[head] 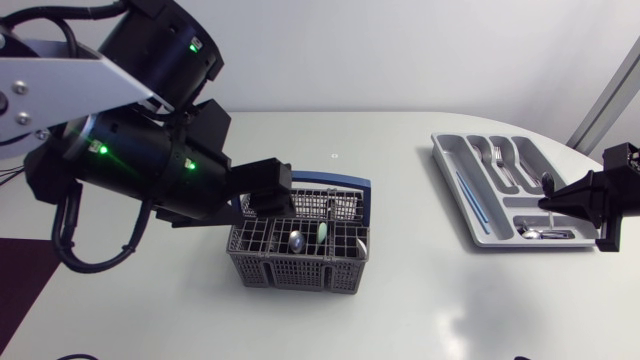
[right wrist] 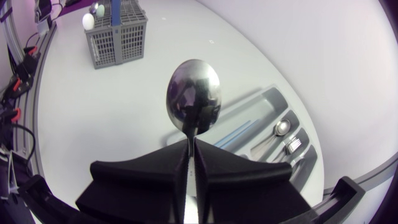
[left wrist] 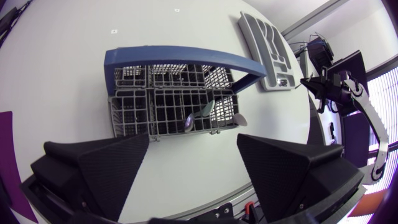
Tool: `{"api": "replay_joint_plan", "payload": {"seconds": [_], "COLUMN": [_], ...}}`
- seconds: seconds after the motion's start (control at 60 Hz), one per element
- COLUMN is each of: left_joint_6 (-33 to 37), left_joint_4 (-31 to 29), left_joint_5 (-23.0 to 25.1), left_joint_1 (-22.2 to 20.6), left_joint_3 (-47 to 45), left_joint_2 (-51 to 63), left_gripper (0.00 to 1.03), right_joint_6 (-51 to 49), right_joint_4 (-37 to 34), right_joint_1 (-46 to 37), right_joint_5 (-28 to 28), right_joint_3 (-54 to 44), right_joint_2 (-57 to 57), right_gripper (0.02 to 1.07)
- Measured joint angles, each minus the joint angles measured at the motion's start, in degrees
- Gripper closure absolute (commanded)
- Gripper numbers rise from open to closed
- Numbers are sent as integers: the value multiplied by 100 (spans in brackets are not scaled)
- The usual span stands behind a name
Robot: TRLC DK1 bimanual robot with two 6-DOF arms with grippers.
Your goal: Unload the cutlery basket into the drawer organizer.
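The grey wire cutlery basket with a blue handle stands at the table's middle and holds a few spoons, one with a pale green handle. My left gripper hovers at the basket's left rim. Its fingers are spread wide and open, with the basket ahead of them. My right gripper is shut on a steel spoon, bowl upward, above the grey drawer organizer. In the head view this gripper hangs over the organizer's near right part.
Forks, a blue-handled piece and a spoon lie in the organizer's compartments. My left arm's bulky links cover the table's left side. White tabletop lies between basket and organizer.
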Motion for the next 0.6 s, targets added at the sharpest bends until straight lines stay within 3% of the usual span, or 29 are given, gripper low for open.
{"api": "replay_joint_plan", "payload": {"seconds": [0.117, 0.6], "left_joint_6": [0, 0], "left_joint_4": [-17, -61], "left_joint_5": [-48, -101], "left_joint_1": [0, -48], "left_joint_3": [-48, -170], "left_joint_2": [0, 0], "left_gripper": [4, 4], "right_joint_6": [-544, -1141], "right_joint_4": [118, 2107], "right_joint_1": [-199, -243], "right_joint_5": [216, 1676], "right_joint_3": [319, 474], "right_joint_2": [516, 1897], "right_gripper": [102, 101]}}
